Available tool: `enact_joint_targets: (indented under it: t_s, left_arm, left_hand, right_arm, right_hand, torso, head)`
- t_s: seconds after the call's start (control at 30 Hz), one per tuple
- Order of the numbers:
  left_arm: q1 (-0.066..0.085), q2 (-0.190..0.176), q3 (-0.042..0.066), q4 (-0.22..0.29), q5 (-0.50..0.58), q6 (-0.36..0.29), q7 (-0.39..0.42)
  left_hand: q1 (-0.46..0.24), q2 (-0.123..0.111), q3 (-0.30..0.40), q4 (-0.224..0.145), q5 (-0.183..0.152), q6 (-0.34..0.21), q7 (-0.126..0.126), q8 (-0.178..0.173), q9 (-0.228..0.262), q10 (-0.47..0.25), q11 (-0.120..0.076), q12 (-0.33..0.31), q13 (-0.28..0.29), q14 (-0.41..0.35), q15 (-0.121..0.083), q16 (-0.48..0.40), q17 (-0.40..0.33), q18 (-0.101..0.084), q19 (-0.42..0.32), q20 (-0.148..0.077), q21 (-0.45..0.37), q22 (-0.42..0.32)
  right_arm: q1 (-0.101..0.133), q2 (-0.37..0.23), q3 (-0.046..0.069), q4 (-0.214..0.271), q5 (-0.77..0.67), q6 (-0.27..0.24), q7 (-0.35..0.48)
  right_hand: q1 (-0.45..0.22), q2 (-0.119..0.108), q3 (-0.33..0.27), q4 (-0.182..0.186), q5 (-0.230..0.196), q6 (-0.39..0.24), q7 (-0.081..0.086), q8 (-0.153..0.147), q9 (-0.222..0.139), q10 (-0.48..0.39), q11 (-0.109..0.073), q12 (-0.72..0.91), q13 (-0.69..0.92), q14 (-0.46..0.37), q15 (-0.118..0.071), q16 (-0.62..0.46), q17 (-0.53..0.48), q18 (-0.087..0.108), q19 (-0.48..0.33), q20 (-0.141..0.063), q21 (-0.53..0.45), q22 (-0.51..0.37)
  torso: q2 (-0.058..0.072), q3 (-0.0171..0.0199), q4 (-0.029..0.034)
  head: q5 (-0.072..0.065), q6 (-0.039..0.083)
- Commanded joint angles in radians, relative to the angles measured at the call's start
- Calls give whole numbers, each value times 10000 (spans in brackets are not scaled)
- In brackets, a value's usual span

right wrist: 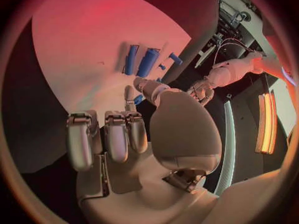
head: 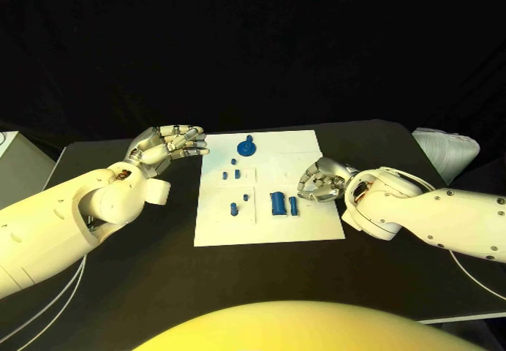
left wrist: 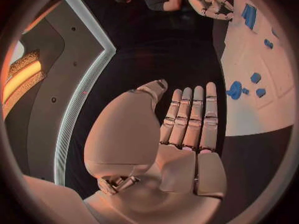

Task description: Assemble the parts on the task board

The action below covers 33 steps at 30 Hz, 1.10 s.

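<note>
Counting parts (head: pixel 278 202) – eight | task board (head: pixel 269 227) – one | hands – two

1. The task board (head: pixel 269 223) lies mid-frame on the surface (head: pixel 126 278).
2. A round part (head: pixel 247 148) sits at the board's upper edge.
3. Two long parts (head: pixel 284 203) lie side by side, lower right on the board.
4. The left hand (head: pixel 169 148) is left of the board; the right hand (head: pixel 322 180) is at its right edge.

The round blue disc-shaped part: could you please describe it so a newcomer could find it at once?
Find the white rectangular task board on the black table. The round blue disc-shaped part lies near its far edge; the other blue parts are small pegs or long bars.
</note>
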Motion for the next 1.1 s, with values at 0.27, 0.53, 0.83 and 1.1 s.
enact_joint_targets:
  t_s: [0.27, 0.53, 0.83, 1.1]
  left_arm:
    - [-11, 29, 4, 24, 1, 175, 80]
    - [-11, 40, 4, 8, 0, 176, 82]
    - [-11, 36, 4, 11, -1, 179, 79]
    - [-11, 36, 4, 7, -1, 181, 75]
  left_hand:
    - [12, -41, 7, 42, 6, -51, 17, -2, -9, -40, 36, -29, -14, -72, 7, -32, 13, 94, 61, 1, -63, -14]
    - [16, -33, -2, 62, 9, -60, 18, -3, -16, -47, 39, -37, -12, -85, 12, -37, 17, 94, 65, 4, -80, -25]
    - [16, -33, -2, 62, 9, -60, 18, -3, -16, -47, 39, -37, -12, -85, 12, -37, 17, 94, 65, 4, -80, -25]
    - [16, -33, -2, 62, 9, -60, 18, -3, -16, -47, 39, -37, -12, -85, 12, -37, 17, 94, 65, 4, -80, -25]
  right_arm:
    - [-339, 71, -4, -275, -1127, -1009, 1955]
    - [-576, 308, -6, -640, -1438, -947, 1668]
    - [-707, 446, -7, -775, -1560, -762, 1411]
    - [-740, 492, -7, -751, -1579, -579, 1312]
  right_hand:
    - [775, 487, 484, -425, -608, 296, 110, -386, -516, 1028, 124, 72, 2635, 1058, 75, 40, 2631, -98, 1004, 84, 197, 2574]
    - [989, 762, 617, -572, -1049, 535, 85, -397, -651, 1028, 102, 72, 2635, 1058, 32, 40, 2631, -106, 1011, 51, 238, 2584]
    - [929, 793, 588, -549, -1120, 649, 58, -351, -661, 1028, 85, 72, 2635, 1058, 18, 40, 2631, -107, 1012, 47, 245, 2586]
    - [868, 787, 532, -530, -1157, 745, 8, -298, -661, 1028, 42, 72, 2635, 1058, 5, 40, 2631, -114, 1019, 37, 282, 2595]
  torso:
    - [-4, 3, 11]
    - [2, -5, 22]
    - [9, 0, -2]
    - [-4, -3, 0]
  head:
    - [-59, 2]
    - [-48, 2]
    - [-22, 2]
    - [-4, 2]
